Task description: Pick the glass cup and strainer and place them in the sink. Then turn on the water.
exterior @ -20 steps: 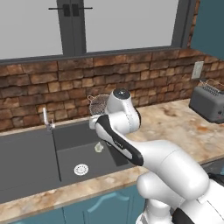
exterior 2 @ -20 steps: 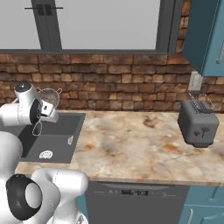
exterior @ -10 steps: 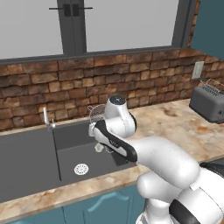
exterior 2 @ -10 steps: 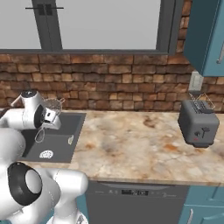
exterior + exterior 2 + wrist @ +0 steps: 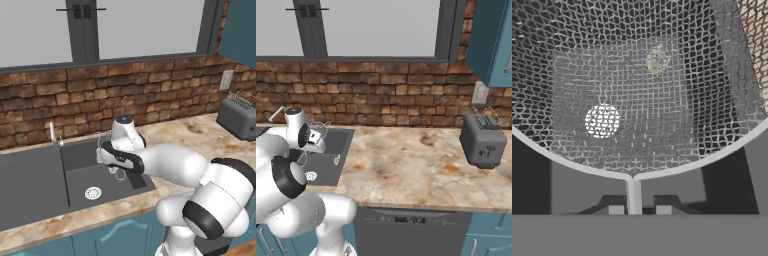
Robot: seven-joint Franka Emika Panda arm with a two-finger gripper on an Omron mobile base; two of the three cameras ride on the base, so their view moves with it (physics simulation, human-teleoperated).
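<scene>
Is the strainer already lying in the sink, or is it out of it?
Out: the gripper holds the strainer by its thin wire handle above the sink. Through the mesh the round silver drain shows below.

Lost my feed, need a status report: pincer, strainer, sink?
Pincer shut on strainer handle, mesh bowl held over the sink. Glass cup already in the basin. Nothing blocking below; drain clear, no water running.

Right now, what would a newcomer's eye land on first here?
The silvery wire-mesh strainer, its thin handle pinched in the claw over the dark sink, with the round drain showing through the mesh. Next, the grey toaster on the counter at far right.
</scene>
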